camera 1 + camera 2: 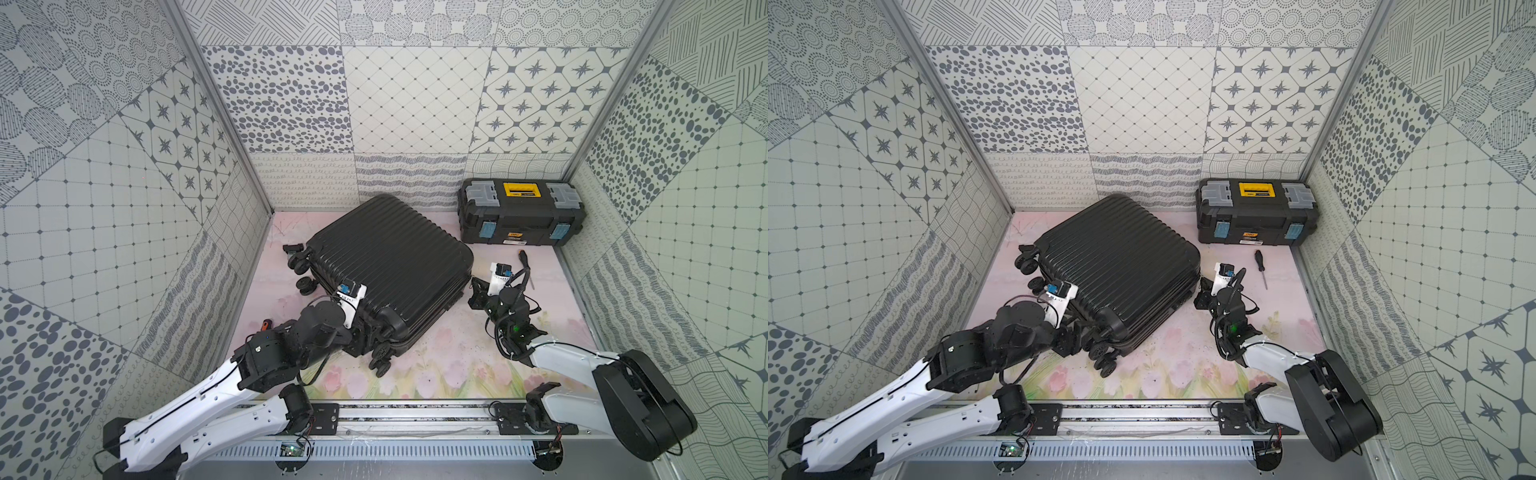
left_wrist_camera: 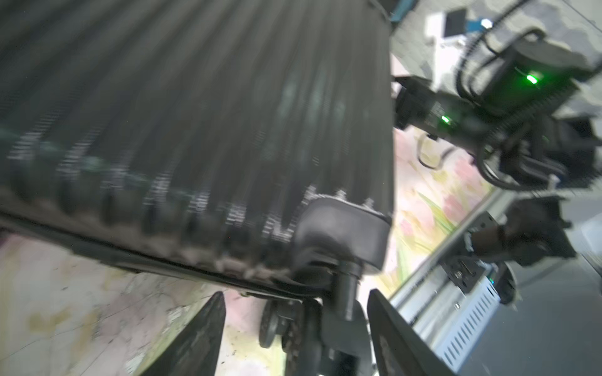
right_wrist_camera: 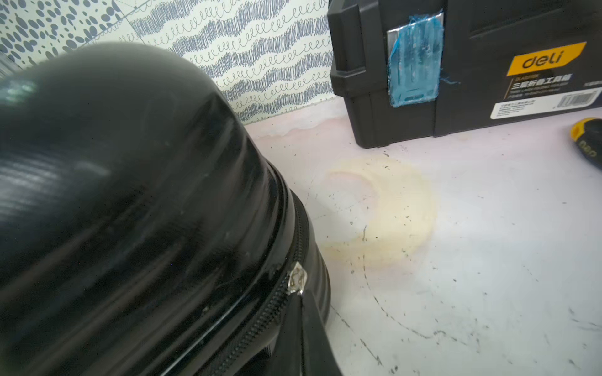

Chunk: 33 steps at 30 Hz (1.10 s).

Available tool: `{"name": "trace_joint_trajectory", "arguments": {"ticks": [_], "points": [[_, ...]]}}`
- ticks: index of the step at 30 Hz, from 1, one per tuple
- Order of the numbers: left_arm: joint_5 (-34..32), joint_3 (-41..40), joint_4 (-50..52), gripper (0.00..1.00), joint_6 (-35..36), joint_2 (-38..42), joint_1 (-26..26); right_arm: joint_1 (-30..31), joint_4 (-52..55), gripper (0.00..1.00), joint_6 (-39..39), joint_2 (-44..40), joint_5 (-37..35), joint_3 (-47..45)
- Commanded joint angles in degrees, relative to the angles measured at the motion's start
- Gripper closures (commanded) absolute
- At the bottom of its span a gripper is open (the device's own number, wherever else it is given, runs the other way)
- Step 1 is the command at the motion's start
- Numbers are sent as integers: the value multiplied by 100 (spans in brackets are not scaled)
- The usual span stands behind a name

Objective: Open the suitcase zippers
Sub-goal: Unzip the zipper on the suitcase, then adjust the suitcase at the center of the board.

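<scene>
Floral mat (image 1: 436, 374), suitcase (image 1: 390, 257) flat near the toolbox (image 1: 519, 216). At its toolbox-side corner the right gripper (image 3: 304, 312) is shut at the zippers (image 3: 260, 322). The left gripper (image 2: 296, 293) gapes round a near-corner caster (image 2: 345, 293). Tugging might just drag the unheld case.

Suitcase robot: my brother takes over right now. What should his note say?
Left gripper: open, fingers either side of a caster wheel at the suitcase corner.
Right gripper: shut, tip at the silver zipper slider; whether it pinches the pull is hidden.
Suitcase: lying flat on the floral mat, shells together.
Done: right gripper is at the slider.
To do: run the zippers round the seam.
</scene>
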<state>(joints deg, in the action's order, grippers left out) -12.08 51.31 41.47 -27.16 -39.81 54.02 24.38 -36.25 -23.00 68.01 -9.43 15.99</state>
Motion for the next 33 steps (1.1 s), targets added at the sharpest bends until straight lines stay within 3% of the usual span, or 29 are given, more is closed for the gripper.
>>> {"name": "trace_joint_trajectory", "arguments": {"ticks": [1,8,14,17,20,24,26,29,33], "points": [[-901,146,902,44,-299,111,-1198,199,80,100,204,-559,-489,-224],[-170,-172,-172,66,-588,-403,-3695,421,789,100,226,-1711,-737,-562],[-579,-183,-1472,73,-1344,-1716,-4580,983,1521,100,213,-2494,-954,-710],[-102,268,-2160,73,-1239,-2743,-4947,1501,1966,100,224,-2893,-1179,-762],[555,1318,-2471,71,-595,-4047,-5031,2040,2392,100,154,-3311,-1448,-845],[1324,3459,-1748,64,252,-5845,-5005,2785,2672,100,70,-3423,-1586,-874],[1653,4555,-1247,56,637,-6622,-4936,3232,2597,100,160,-3201,-1665,-828],[1977,5851,-708,40,1455,-7289,-4538,3973,2305,100,353,-2536,-1774,-600],[1874,6802,36,35,1901,-7555,-4036,4940,2037,100,696,-1583,-2215,-184]]}}
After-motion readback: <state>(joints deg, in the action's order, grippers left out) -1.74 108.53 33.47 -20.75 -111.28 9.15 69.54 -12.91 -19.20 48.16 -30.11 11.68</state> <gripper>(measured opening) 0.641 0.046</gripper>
